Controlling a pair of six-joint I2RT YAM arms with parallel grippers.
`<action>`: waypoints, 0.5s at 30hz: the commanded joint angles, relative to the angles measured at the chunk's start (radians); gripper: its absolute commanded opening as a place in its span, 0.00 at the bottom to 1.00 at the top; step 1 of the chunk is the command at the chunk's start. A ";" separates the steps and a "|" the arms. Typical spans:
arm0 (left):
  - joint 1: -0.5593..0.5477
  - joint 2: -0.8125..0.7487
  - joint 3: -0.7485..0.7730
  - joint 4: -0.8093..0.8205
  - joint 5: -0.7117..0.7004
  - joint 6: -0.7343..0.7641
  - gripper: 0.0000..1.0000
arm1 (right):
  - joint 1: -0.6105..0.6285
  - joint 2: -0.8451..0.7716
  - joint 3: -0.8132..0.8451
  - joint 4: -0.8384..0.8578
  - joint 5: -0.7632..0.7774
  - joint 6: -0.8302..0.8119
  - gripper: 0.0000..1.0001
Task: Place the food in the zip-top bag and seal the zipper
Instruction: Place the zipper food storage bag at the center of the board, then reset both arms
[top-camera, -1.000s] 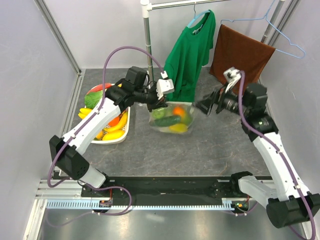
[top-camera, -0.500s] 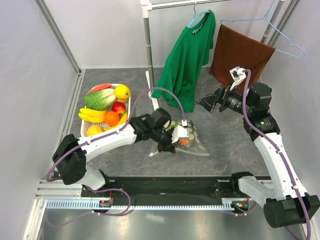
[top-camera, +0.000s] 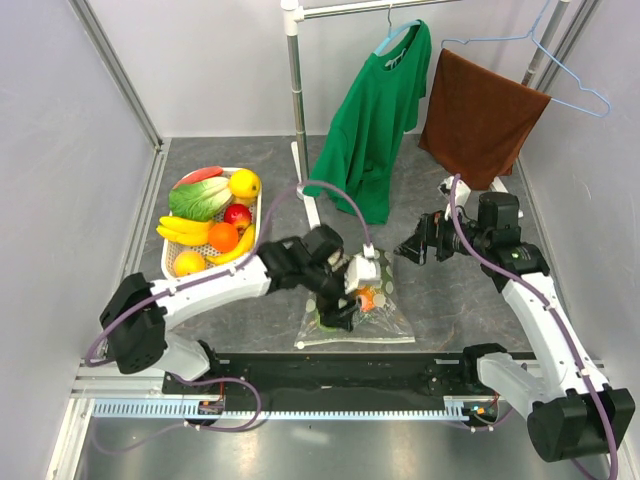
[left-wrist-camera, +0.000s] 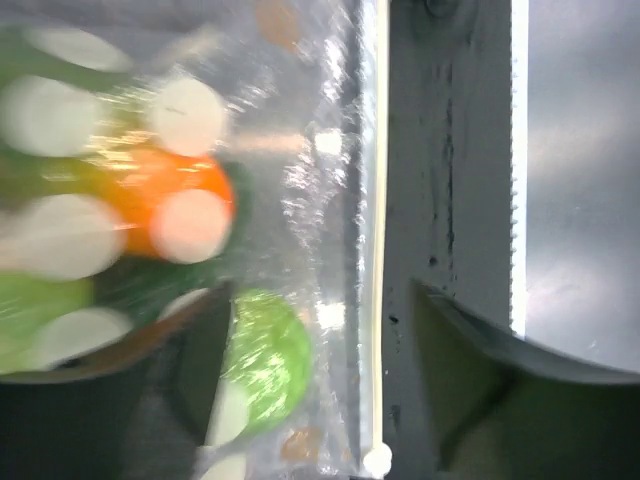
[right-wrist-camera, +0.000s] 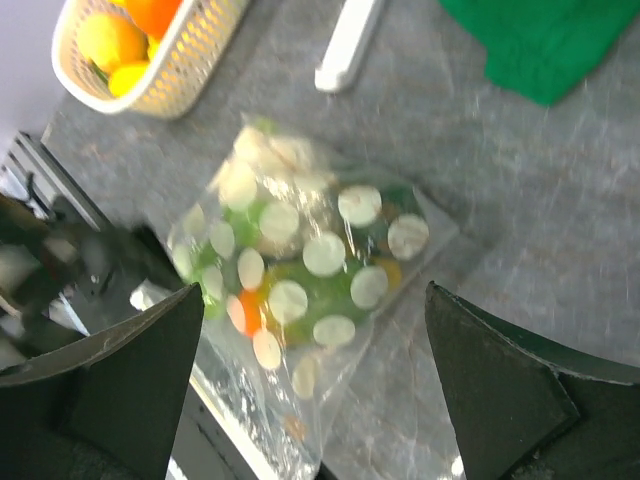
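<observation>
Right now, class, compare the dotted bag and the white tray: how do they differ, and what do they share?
The bag is clear plastic with pale dots; the tray is white and latticed. The bag lies beneath the left tool; no tool is near the tray. Both hold toy food.

White-shelled left arm and right arm with black joints, purple cables; matte black wedge-fingered left tool and right tool.
</observation>
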 joint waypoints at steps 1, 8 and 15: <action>0.188 -0.074 0.241 -0.092 0.122 -0.063 0.88 | -0.003 -0.039 0.013 -0.087 0.033 -0.088 0.98; 0.500 -0.133 0.519 -0.377 0.081 -0.083 1.00 | -0.001 0.014 0.134 -0.184 0.099 -0.133 0.98; 0.756 -0.301 0.415 -0.513 0.025 -0.060 1.00 | -0.003 0.105 0.237 -0.238 0.191 -0.197 0.98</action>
